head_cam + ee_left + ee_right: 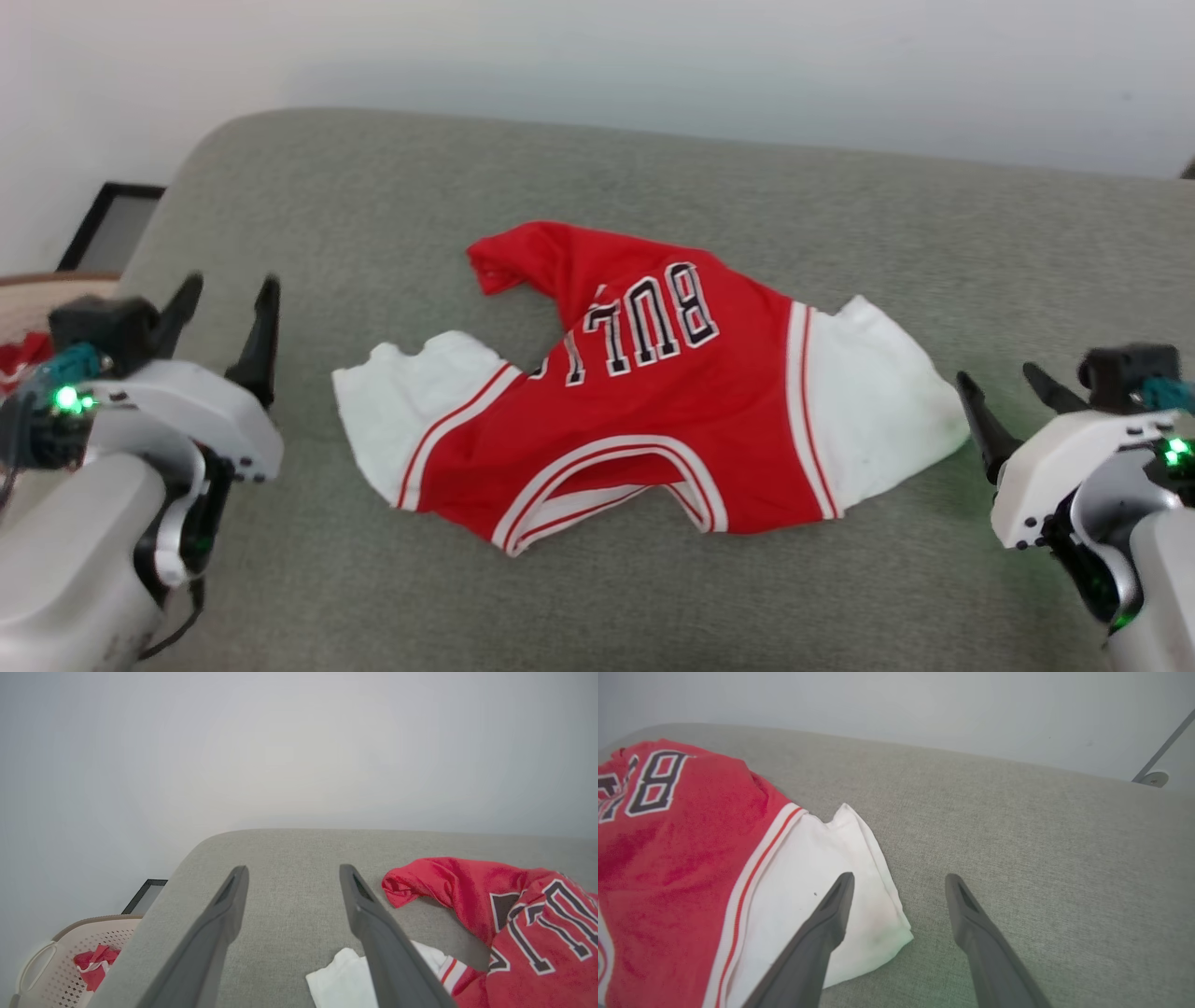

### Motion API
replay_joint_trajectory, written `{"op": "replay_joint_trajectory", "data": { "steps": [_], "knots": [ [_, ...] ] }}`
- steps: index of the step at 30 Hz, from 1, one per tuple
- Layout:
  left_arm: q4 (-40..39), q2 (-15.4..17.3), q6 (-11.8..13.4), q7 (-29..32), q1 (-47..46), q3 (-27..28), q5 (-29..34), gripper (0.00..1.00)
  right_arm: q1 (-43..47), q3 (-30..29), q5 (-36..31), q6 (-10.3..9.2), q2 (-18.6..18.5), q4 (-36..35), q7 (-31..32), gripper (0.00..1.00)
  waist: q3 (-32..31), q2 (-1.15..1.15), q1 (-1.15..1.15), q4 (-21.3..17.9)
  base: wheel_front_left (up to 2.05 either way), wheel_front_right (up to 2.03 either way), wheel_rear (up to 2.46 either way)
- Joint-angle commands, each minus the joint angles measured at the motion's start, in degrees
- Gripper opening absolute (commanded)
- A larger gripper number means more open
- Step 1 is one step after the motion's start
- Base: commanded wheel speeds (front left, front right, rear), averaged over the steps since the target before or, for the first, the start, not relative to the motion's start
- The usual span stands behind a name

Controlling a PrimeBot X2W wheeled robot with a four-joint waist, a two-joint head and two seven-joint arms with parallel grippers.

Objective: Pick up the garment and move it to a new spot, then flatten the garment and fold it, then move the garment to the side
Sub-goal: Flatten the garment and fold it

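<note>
The garment (653,401), a red jersey with white sleeves, striped trim and black "BULLS" lettering, lies spread on the grey cushion with its collar toward me and its far left hem bunched up. My left gripper (229,289) hovers open to the left of it, apart from the cloth. In the left wrist view, the garment (514,924) lies right of the open fingers (224,914). My right gripper (999,387) stands open just off the right sleeve's edge. In the right wrist view, its left finger (826,924) overlaps the white sleeve (817,882).
The grey cushion (373,215) ends at a rounded far edge before a pale wall. A beige perforated basket (51,956) with a small red-and-white cloth scrap (96,963) sits off the left end. A dark frame (107,224) leans beyond it. A metal leg (1153,760) shows far right.
</note>
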Motion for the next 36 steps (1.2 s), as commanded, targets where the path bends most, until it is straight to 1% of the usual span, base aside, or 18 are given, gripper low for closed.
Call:
{"op": "replay_joint_trajectory", "data": {
  "steps": [1, 4, 7, 11, 14, 17, 18, 19, 22, 27, 32, 36],
  "knots": [
    [-1.39, -0.58, 0.73, -0.30, 1.01, 2.03, 1.32, 1.00, -0.96, 0.65, 0.57, -0.09, -0.66, 0.92, 1.39, 1.00, 1.19, 0.00, 0.00, 1.91, 0.00, 0.00, 0.00],
    [-5.99, -2.27, 2.47, -0.22, 5.65, 8.87, 5.67, 1.00, -3.72, 1.85, 1.95, -0.09, -2.31, 4.10, 5.77, 1.00, 2.21, 0.00, 0.00, 3.11, 0.00, 0.00, 0.00],
    [-9.30, -4.90, 2.60, -0.22, 10.97, 15.91, 9.62, 1.00, -6.10, 3.47, 3.71, -0.10, -3.76, 7.39, 10.14, 1.00, 3.18, 0.00, 0.00, 4.11, 0.00, 0.00, 0.00],
    [-11.89, -8.87, 1.00, -0.23, 16.51, 23.59, 14.30, 1.00, -8.96, 5.97, 6.33, -0.10, -5.40, 10.86, 14.87, 1.00, 4.12, 0.00, 0.00, 5.21, 0.00, 0.00, 0.00],
    [-12.59, -11.99, -0.25, -0.24, 19.46, 28.05, 17.92, 1.00, -9.80, 8.36, 8.31, -0.09, -5.78, 13.10, 17.83, 1.00, 4.40, 0.00, 0.00, 5.75, 0.00, 0.00, 0.00],
    [-12.41, -15.16, -1.60, -0.24, 21.75, 32.16, 21.14, 1.00, -10.50, 10.37, 8.63, -0.09, -6.76, 15.82, 20.44, 1.00, 4.46, 0.00, 0.00, 6.12, 0.00, 0.00, 0.00],
    [-12.28, -16.12, -2.12, -0.24, 22.45, 33.42, 21.79, 1.00, -10.74, 11.20, 8.27, -0.09, -7.16, 16.57, 21.12, 0.36, 4.45, 0.00, 0.00, 6.28, 0.00, 0.00, 0.00],
    [-12.29, -17.03, -2.64, -0.24, 23.03, 34.66, 22.53, 1.00, -10.95, 12.06, 8.45, -0.09, -7.42, 17.18, 21.96, 0.00, 4.41, 0.00, 0.00, 6.40, 0.00, 0.00, 0.00],
    [-12.18, -19.13, -4.44, -0.24, 24.88, 37.59, 24.73, 1.00, -12.43, 12.75, 8.75, -0.09, -8.73, 17.64, 21.20, 0.00, 4.30, 0.00, 0.00, 6.40, 0.00, 0.00, 0.00],
    [-11.63, -21.53, -6.83, -0.25, 26.57, 41.45, 28.07, 1.00, -13.71, 10.95, 9.19, -0.16, -11.20, 19.20, 20.22, 0.00, 3.57, 0.00, 0.00, 6.16, 0.00, 0.00, 0.00],
    [-10.97, -22.89, -8.59, -0.25, 28.09, 44.53, 30.53, 1.00, -11.96, 8.99, 10.09, -0.14, -11.91, 18.95, 19.81, 0.00, 2.49, 0.00, 0.00, 5.08, 0.00, 0.00, 0.00],
    [-10.35, -23.43, -10.02, -0.25, 28.98, 46.18, 31.65, 1.00, -8.76, 6.74, 10.52, -0.15, -12.45, 18.55, 20.38, 0.00, 1.73, 0.00, 0.00, 3.94, 0.00, 0.00, 0.00]
  ]
}}
